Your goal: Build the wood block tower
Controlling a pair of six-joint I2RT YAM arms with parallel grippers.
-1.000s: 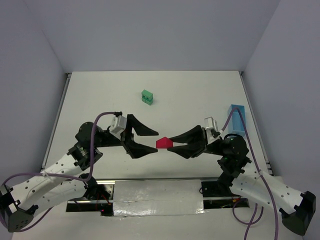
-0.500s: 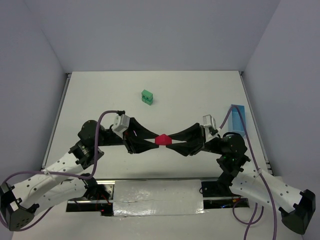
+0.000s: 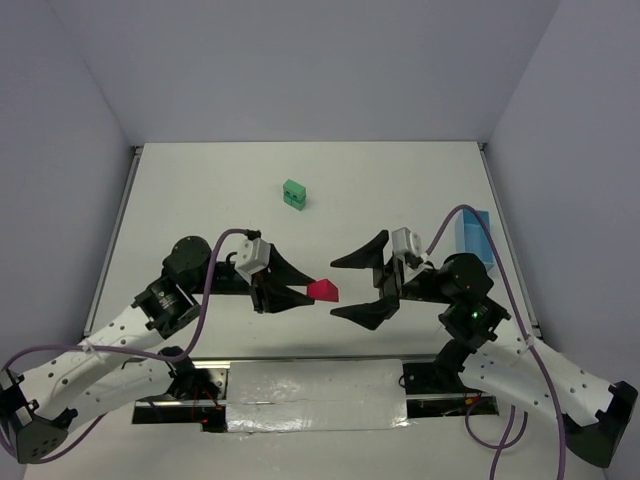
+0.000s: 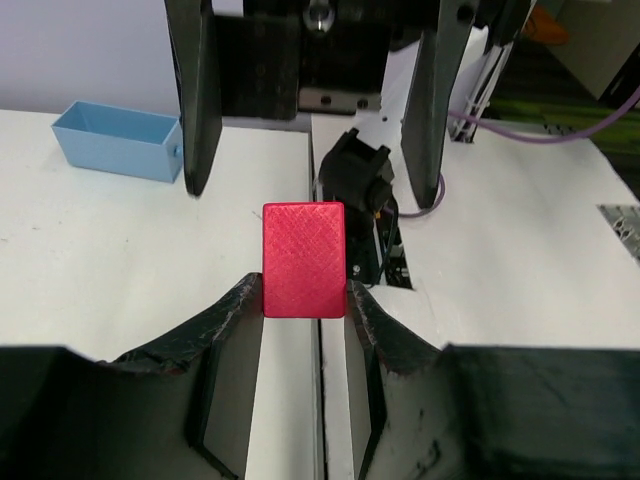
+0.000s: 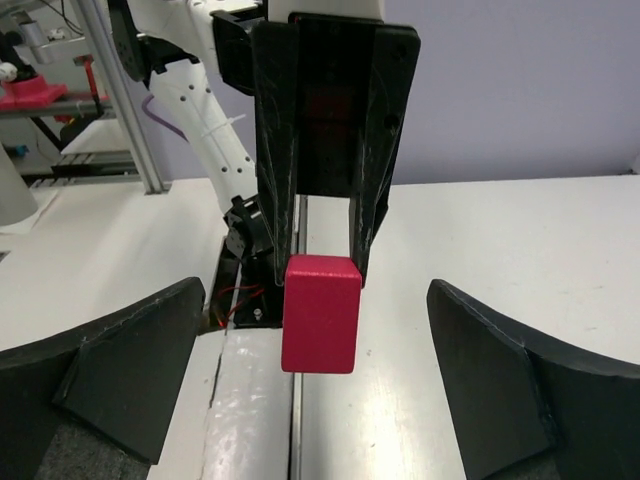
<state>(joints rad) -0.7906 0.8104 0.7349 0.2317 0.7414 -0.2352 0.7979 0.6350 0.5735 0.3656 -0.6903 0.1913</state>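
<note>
The red roof-shaped wedge [image 3: 323, 291] hangs above the table's near middle, with my left gripper [image 3: 311, 293] shut on it. In the left wrist view the wedge [image 4: 303, 260] is pinched at its lower end between the two fingertips. My right gripper [image 3: 336, 288] stands wide open just right of the wedge, not touching it. The right wrist view shows the wedge [image 5: 320, 313] hanging midway between its spread fingers [image 5: 150, 350]. A small stack of green blocks [image 3: 294, 194] sits farther back on the table, left of centre.
A light blue tray [image 3: 473, 235] stands by the right edge of the table, also seen in the left wrist view as the tray [image 4: 118, 138]. The arms' base plate [image 3: 315, 395] runs along the near edge.
My left gripper shut on the red wedge, which the right gripper was holding. The right gripper then opened wide, leaving the wedge in the left.
</note>
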